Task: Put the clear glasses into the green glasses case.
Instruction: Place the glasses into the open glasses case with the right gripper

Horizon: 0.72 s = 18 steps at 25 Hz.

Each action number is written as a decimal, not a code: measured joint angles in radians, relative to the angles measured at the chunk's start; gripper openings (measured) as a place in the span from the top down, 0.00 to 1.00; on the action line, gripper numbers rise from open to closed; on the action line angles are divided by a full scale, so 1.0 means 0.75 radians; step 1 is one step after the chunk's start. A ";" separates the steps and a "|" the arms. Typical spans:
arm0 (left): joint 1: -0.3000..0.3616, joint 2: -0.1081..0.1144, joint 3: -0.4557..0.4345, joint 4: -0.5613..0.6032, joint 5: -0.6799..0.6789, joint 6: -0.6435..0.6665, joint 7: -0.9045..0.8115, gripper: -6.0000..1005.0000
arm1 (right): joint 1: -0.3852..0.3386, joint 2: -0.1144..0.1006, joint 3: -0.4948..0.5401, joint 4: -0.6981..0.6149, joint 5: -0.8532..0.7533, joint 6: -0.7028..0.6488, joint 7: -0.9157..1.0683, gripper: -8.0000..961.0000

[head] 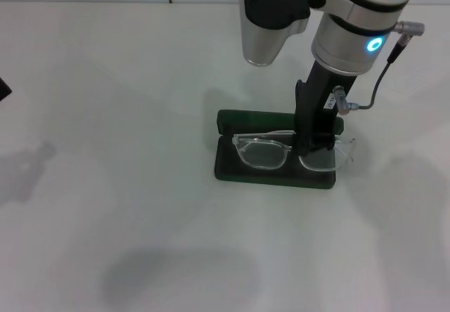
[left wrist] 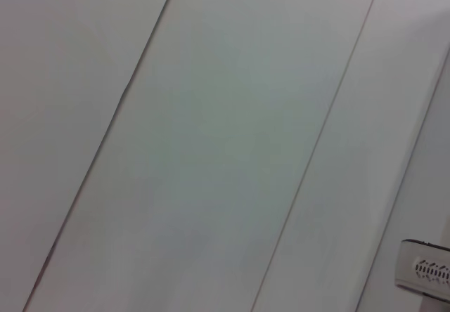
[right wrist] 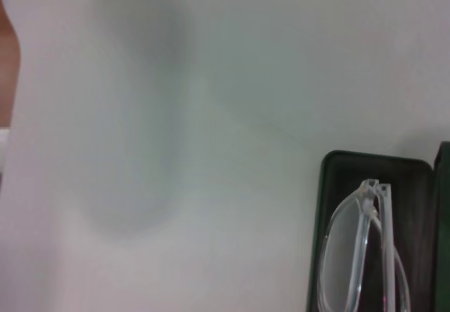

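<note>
Looking down from the head camera first, I see the green glasses case (head: 242, 170) lying open on the white table (head: 105, 115), right of centre, its lid standing along the far edge. The clear glasses (head: 264, 152) are over the dark tray of the case, their left lens well over it and their right end reaching out past the right rim. My right gripper (head: 313, 142) stands straight down onto the bridge of the frame. It is black against the dark lining, so I cannot tell whether its fingers are clamped on the frame or already parted. Only a black tip of the left arm shows at the left edge of this view.

The left wrist camera gives me only pale wall panels and a small white fitting (left wrist: 425, 270) at one corner, so I judge that arm parked away from the work.

From the right wrist camera I see one end of the case, with a lens and a folded temple of the glasses over the tray, and bare table beyond. No fingers show here.

By my reading the placing is nearly done: what is left, if the fingers still hold the frame, is to shift the glasses left, lower them into the tray and let go, and in either case to lift clear.
</note>
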 joint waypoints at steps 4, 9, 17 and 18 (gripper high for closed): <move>-0.003 0.002 0.000 -0.028 0.010 0.000 0.015 0.96 | -0.002 0.000 -0.014 0.032 0.011 0.041 -0.025 0.94; -0.012 0.004 -0.001 -0.052 0.030 0.000 0.036 0.95 | -0.002 0.000 -0.017 0.073 0.029 0.076 -0.057 0.94; -0.014 0.002 0.000 -0.056 0.032 0.000 0.039 0.96 | -0.005 0.000 -0.031 0.097 0.050 0.108 -0.100 0.94; -0.014 0.001 0.000 -0.057 0.032 -0.001 0.039 0.96 | -0.005 0.000 -0.031 0.102 0.050 0.112 -0.104 0.94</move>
